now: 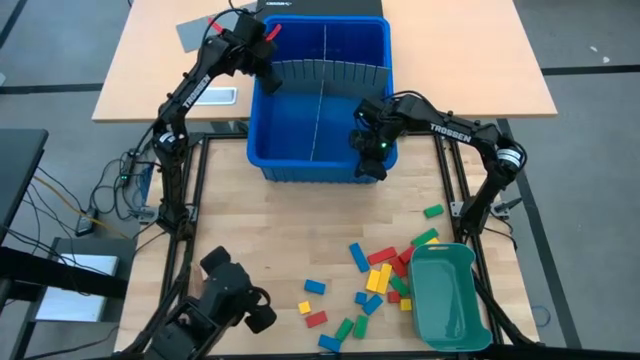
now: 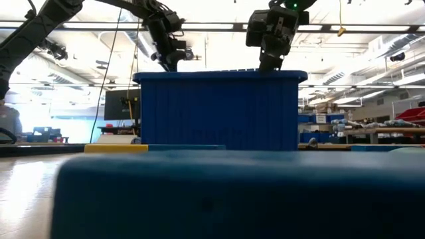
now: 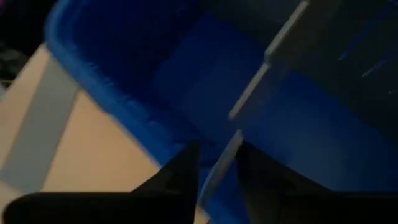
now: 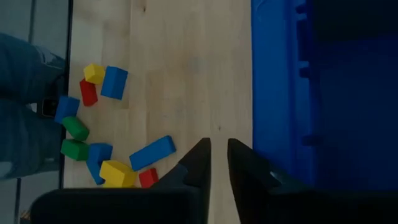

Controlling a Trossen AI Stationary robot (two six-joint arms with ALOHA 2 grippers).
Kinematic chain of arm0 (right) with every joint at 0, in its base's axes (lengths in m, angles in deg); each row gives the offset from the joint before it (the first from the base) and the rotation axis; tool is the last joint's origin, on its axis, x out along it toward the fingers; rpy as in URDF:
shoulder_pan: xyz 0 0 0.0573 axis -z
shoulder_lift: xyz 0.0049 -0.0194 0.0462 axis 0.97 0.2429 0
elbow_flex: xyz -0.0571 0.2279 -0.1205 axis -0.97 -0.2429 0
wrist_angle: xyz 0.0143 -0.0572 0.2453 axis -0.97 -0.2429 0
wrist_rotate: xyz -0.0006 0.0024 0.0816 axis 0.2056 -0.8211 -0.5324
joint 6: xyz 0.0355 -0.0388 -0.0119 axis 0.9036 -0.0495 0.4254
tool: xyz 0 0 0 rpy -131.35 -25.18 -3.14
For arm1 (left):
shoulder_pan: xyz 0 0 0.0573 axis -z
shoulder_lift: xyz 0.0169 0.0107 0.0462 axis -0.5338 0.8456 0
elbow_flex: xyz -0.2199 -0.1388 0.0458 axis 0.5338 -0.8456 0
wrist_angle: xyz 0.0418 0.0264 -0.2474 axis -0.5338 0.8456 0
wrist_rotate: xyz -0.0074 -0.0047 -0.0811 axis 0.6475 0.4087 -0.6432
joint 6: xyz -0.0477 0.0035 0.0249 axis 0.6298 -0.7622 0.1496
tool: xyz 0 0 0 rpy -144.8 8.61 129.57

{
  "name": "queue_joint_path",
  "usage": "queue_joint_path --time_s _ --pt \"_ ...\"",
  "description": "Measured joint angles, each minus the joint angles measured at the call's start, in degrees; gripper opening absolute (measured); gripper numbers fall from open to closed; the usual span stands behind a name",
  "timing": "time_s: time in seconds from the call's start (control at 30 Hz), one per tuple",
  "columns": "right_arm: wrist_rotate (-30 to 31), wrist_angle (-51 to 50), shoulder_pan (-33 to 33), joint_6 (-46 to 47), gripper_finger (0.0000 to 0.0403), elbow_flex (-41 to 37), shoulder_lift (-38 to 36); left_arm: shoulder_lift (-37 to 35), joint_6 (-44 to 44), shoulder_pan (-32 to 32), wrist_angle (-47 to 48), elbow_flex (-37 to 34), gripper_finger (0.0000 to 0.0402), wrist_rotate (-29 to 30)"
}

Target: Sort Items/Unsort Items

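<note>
From above, we see a big blue plastic bin [image 1: 320,100] with thin grey divider sheets [image 1: 322,70] inside. Our left gripper [image 1: 268,80] is over the bin's far left corner. Our right gripper [image 1: 368,160] is at its near right corner. The small red, yellow, green and blue toy blocks [image 1: 375,275] lie on the wooden table [image 1: 250,230] in front of the bin, beside a teal-green plastic tray [image 1: 447,297].

From low down, both grippers hang over the bin's rim.

In the left wrist view, our fingers [image 3: 180,177] have a narrow gap, with a divider's edge between them.

In the right wrist view, our fingers [image 4: 198,158] are nearly together, holding nothing, just beside the bin's wall.
</note>
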Motion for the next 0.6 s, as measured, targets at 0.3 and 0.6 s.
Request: queue_joint_path --time_s 0.3,0.6 --pt "1.0 1.2 1.8 1.6 0.0095 0.0 -3.3 -3.0 0.5 0.0 3.6 3.6 0.0146 2.4" --pt "7.3 15.3 6.5 8.2 0.0065 0.0 -9.8 -4.1 16.2 -0.4 -10.4 3.5 0.0053 -21.1"
